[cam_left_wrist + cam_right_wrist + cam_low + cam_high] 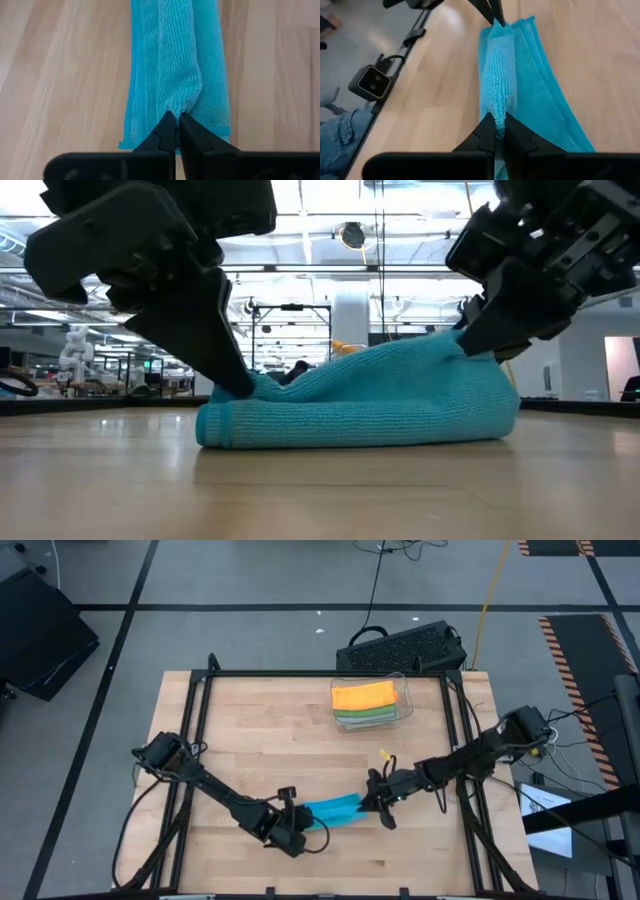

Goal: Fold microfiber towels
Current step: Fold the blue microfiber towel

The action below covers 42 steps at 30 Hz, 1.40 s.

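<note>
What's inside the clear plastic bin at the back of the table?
The clear bin holds a stack of folded towels: an orange towel on top, green towel edges showing beneath. How many lie under the orange one, and anything below them, is covered.

The table (pixel 260 730) is pale butcher-block wood framed by black metal rails, standing on a grey floor (pixel 250 580) crossed by dark tape lines, with orange-and-black hazard striping (pixel 580 650) at one side. Just beyond the table's far edge lies a black perforated case (pixel 405 648), with a black cable (pixel 375 585) and a yellow cable (pixel 490 600) trailing across the floor near it, and a dark box (pixel 35 635) sits off the far left corner. Seen level across the tabletop, the room behind is a large open hall with bright ceiling strip lights (pixel 320 225), a white column (pixel 352 315) and black frames of other workstations (pixel 290 330).
</note>
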Available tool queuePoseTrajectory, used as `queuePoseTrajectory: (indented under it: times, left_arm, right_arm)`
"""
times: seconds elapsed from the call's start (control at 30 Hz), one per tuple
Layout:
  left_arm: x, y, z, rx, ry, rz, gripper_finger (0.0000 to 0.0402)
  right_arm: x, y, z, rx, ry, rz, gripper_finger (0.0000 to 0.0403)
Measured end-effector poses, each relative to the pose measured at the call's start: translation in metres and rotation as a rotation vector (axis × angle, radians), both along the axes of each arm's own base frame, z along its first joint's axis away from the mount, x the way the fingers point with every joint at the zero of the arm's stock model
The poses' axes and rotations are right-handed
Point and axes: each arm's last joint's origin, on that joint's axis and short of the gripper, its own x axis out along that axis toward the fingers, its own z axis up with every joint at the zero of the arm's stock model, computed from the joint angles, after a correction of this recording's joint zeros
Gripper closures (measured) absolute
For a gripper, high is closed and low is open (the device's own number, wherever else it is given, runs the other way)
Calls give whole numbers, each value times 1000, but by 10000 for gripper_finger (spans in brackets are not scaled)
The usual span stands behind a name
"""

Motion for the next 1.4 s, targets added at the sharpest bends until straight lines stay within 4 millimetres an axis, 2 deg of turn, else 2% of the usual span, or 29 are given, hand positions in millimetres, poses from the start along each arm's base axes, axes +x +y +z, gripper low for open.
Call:
queuePoseTrajectory:
  times: [0.3, 0.53, 0.67, 0.77, 0.9, 1.0, 1.1, 1.2, 1.3, 1.4]
  left_arm:
    - [3, 10, -1, -9, 5, 68, 367]
    - [0, 13, -2, -15, -3, 167, 359]
    - [0, 16, -3, -28, -3, 223, 323]
    - [0, 19, -3, -27, 0, 251, 290]
    - [-1, 24, 4, -6, 0, 265, 260]
    - [-2, 26, 14, -4, -25, 272, 253]
    - [-2, 25, 32, 10, -138, 286, 256]
    - [2, 17, 41, 64, -262, 250, 265]
    - [7, 14, 31, 56, -320, 204, 279]
    - [5, 19, 5, 63, -298, 208, 295]
  right_arm:
    - [-8, -14, -12, -52, 37, -86, 381]
    - [-8, -18, -13, -149, 12, -193, 302]
    - [-8, -20, -12, -224, -14, -248, 261]
    - [-5, -17, -7, -222, -84, -168, 249]
    - [-4, -4, 3, -214, -203, -58, 256]
    - [-4, 5, 7, -250, -288, -21, 273]
    - [-1, 6, 0, -270, -298, -25, 297]
    - [6, 2, -11, -284, -295, -41, 325]
    - [11, -1, -24, -314, -289, -45, 353]
    - [16, -3, -34, -333, -276, -48, 378]
